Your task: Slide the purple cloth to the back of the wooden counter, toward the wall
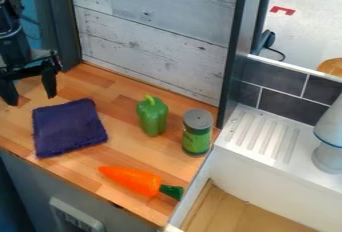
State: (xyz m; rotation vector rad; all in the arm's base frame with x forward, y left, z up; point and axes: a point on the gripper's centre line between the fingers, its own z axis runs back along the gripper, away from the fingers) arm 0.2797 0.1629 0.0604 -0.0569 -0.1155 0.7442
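Counter edge (40,165) runs by 1 navy cloth (68,128) near the open gripper (31,99).

Nearest the gripper (32,100), the cloth (70,127) looks matt and fuzzy. Farther from it, the pepper (153,117) and carrot (133,180) look like smooth plastic; the shaker (196,141) has a dull, metallic-looking lid (198,119). Beneath it, the counter (127,152) is smooth wood; beside it, the panel (157,36) resembles weathered planks.
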